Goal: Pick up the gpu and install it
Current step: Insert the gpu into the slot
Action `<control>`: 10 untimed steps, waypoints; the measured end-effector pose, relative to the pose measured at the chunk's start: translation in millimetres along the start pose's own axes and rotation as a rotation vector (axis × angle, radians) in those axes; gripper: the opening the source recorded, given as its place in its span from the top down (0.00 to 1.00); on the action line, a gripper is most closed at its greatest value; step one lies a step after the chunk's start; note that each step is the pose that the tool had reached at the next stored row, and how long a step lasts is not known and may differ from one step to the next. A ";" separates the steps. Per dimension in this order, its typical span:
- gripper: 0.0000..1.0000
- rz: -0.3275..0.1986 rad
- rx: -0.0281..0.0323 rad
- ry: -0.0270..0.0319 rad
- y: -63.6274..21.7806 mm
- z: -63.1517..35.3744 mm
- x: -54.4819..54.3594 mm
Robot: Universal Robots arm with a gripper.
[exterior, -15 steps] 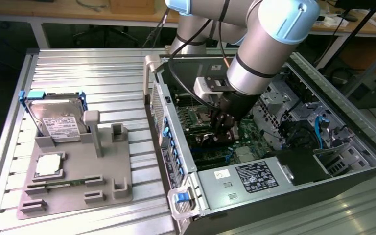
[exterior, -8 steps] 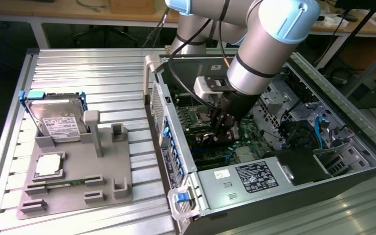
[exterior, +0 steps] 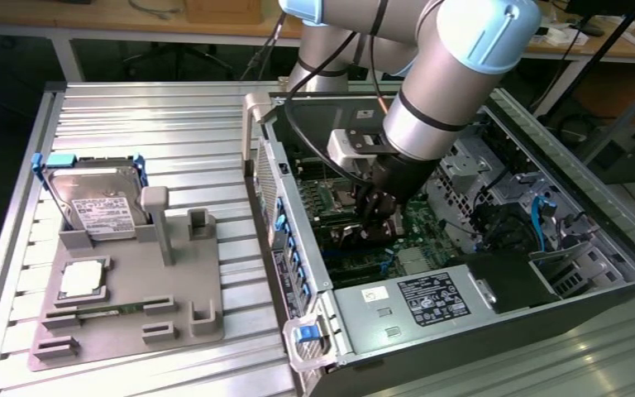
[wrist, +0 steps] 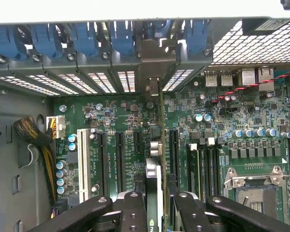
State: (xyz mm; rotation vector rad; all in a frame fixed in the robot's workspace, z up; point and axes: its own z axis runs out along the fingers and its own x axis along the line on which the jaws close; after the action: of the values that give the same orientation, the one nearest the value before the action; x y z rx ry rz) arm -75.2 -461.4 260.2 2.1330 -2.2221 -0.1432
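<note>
Inside the case (exterior: pixel 582 248), my gripper (wrist: pixel 154 203) over the motherboard (wrist: pixel 222 145).
I see its fingers (wrist: pixel 133 212) clamped on the gpu (wrist: pixel 153 179), edge-down among the slots (wrist: pixel 120 159).

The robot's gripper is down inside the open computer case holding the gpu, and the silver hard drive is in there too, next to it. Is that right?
Not quite. The hard drive isn't inside the computer case. It sits in the grey holder outside it, on the exterior view's left. The rest holds: the gripper is down in the case, shut on the gpu, as the wrist view shows.
</note>
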 end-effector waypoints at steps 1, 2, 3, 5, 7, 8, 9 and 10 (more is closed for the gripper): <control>0.73 0.000 0.0001 0.0000 0.0 0.0 0.0; 0.73 0.000 0.0000 0.0000 0.0 0.0 0.0; 0.73 0.000 0.0000 0.0000 0.0 0.0 0.0; 0.73 0.000 0.0001 -0.0001 0.0 0.0 0.0; 0.73 0.000 -0.0001 0.0002 0.1 -1.3 -0.1; 0.73 0.000 0.0000 0.0000 0.2 -1.5 -0.3; 0.73 0.000 0.0001 -0.0001 0.4 -1.5 -0.7; 0.73 0.000 0.0002 0.0001 0.7 -1.5 -1.2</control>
State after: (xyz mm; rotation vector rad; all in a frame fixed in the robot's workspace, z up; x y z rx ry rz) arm -75.7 -460.3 261.8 2.1329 -2.2223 -0.1428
